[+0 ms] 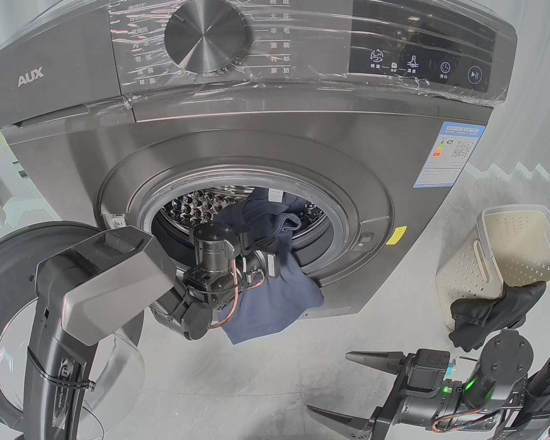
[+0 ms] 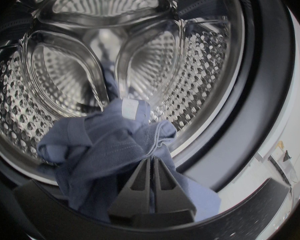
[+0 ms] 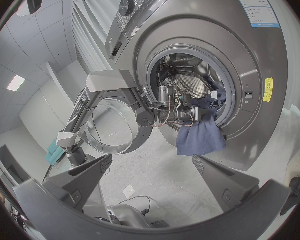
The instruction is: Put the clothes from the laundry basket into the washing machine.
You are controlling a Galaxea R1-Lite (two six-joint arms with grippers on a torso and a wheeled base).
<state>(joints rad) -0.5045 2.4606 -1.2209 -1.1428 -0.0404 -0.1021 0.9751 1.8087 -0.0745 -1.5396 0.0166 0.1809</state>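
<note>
- Blue garment (image 1: 274, 304) lies half in and half out of the washing machine (image 1: 287, 129). Its upper part is bunched inside the mouth of the steel drum (image 2: 196, 67), and its lower part hangs over the door seal down the front panel.
- The left gripper (image 2: 152, 160) is at the drum opening, its fingers pressed together on a fold of the blue garment.
- The round door (image 1: 6, 288) stands swung open on the machine's left side.
- The right gripper (image 1: 328, 381) hovers low over the grey floor (image 1: 256, 386), well apart from the machine. Its fingers are spread wide with nothing between them.
- A cream laundry basket (image 1: 464, 270) with perforated walls stands on the floor to the right of the machine.
- A black garment (image 1: 495, 313) hangs over the basket's near rim and down its outer wall, just beside the right arm.
</note>
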